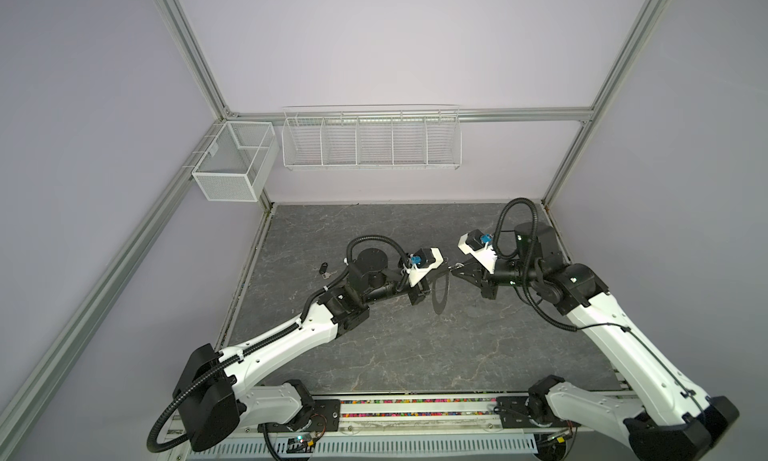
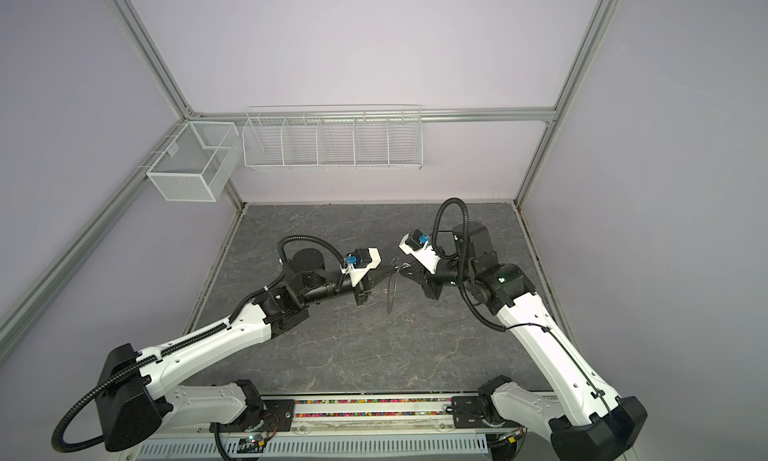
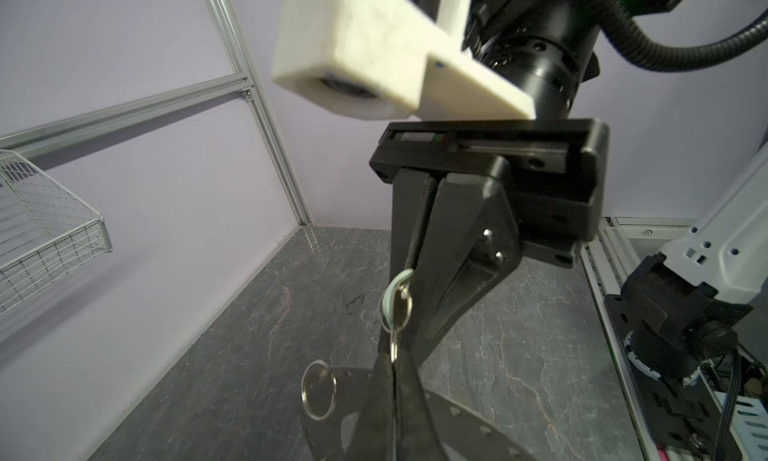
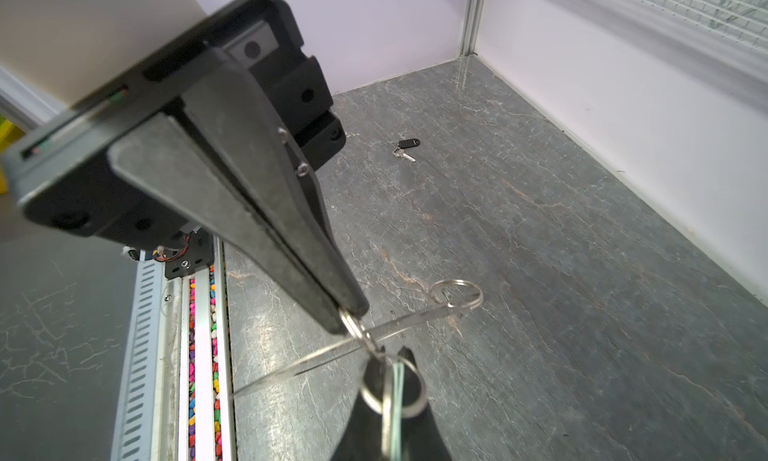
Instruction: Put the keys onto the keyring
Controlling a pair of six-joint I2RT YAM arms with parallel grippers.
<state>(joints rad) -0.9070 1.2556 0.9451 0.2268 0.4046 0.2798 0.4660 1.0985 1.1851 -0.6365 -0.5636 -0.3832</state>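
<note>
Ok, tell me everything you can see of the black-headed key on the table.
The black-headed key is small: an oblong black head, plastic by its look, and a short silver blade angled away from it. It lies flat on the grey marbled table, on its left part in a top view. Only the table touches it.

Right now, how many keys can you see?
2. The black key lies on the table, toward its left side. The mint-white key is held up in the air, right beside the keyring. I see no others, though one could be hidden.
</note>
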